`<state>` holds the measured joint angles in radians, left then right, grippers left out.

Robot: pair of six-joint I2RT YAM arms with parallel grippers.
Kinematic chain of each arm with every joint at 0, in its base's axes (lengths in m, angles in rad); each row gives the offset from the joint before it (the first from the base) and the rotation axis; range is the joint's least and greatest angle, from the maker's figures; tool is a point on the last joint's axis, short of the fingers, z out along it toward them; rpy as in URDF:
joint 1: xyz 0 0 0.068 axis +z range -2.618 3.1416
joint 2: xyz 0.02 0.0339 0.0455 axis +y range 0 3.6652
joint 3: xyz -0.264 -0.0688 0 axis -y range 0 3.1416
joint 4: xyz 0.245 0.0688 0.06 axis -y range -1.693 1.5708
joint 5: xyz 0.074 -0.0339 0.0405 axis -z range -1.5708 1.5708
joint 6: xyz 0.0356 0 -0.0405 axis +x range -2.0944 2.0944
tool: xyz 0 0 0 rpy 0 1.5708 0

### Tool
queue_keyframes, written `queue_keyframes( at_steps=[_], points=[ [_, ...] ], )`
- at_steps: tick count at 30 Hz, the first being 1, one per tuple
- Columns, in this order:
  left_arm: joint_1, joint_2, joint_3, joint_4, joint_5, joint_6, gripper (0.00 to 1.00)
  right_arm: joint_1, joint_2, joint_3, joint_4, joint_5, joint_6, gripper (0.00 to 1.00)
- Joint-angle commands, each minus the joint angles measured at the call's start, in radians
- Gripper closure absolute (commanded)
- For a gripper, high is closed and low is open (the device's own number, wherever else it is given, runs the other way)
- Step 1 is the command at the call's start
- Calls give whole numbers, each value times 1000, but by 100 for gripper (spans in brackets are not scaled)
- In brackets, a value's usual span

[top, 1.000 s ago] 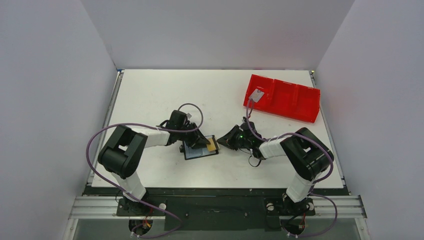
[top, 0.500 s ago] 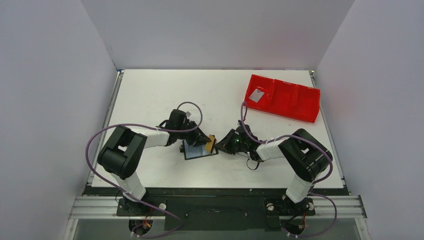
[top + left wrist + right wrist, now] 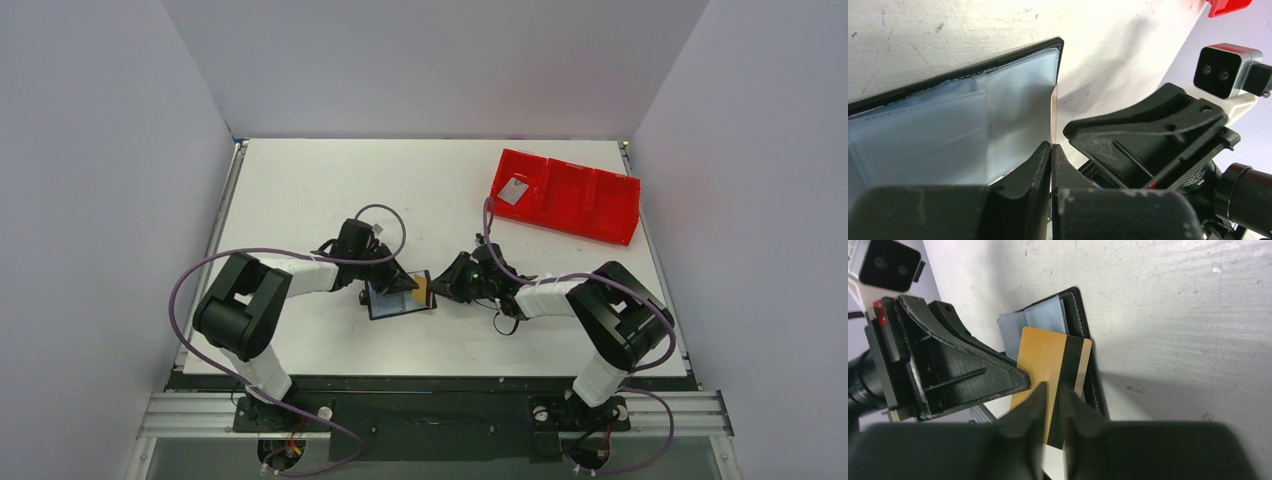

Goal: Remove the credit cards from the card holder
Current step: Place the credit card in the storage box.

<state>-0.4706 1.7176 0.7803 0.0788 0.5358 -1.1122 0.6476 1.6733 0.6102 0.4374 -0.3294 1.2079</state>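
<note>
Since a second ago the right gripper (image 3: 441, 287) has come in slightly from just to the right of the card holder (image 3: 393, 304) and now meets the gold card (image 3: 421, 291) at the holder's right end, while the left gripper (image 3: 407, 287), then standing partly open over the holder, has closed. The card also looks narrower from above than it did. Its face shows only plain gold and a dark stripe along one side (no lettering can be made out). In the left wrist view the card is edge-on and runs straight into the seam between that gripper's closed fingers (image 3: 1030, 172), so it is pinched there, just past the holder's right edge. The holder lies open and flat on the white table (image 3: 300, 190), its clear pockets facing up. The right gripper's fingers (image 3: 1038, 402) are drawn in to a narrow slit over the card's face; whether they actually grip it cannot be told. Well beyond the holder, up and to its right, sits a red tray (image 3: 585, 202) with a silver-grey card (image 3: 514, 191) in the compartment nearest the holder. Both grippers crowd the holder's right end.
</note>
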Motion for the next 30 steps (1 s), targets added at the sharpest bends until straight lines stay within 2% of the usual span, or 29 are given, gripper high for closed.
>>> queue_keyframes(
  at_steps=[1, 3, 5, 7, 12, 19, 23, 25, 30],
  points=[
    [1, -59, 48, -40, -9, 65, 100, -15, -64, 29, -14, 14, -36, 76],
    [6, -78, 51, -28, 2, 64, 100, -32, -99, 24, -25, 11, -45, 60],
    [17, -108, 50, 10, 31, 49, 100, -49, -132, 23, -46, 11, -59, 52],
    [31, -140, 46, 63, 61, 16, 100, -64, -163, 24, -61, 2, -67, 48],
    [55, -197, 37, 178, 117, -66, 100, -85, -218, 28, -38, -39, -52, 47],
    [61, -206, 14, 393, 189, -223, 100, -86, -282, 28, 55, -84, 26, 56],
    [61, -207, 13, 434, 200, -256, 100, -86, -304, 24, 109, -88, 65, 60],
    [61, -207, 15, 436, 203, -259, 100, -85, -310, 25, 117, -88, 78, 64],
    [58, -206, 20, 433, 216, -255, 100, -85, -321, 31, 116, -83, 82, 82]
  ],
)
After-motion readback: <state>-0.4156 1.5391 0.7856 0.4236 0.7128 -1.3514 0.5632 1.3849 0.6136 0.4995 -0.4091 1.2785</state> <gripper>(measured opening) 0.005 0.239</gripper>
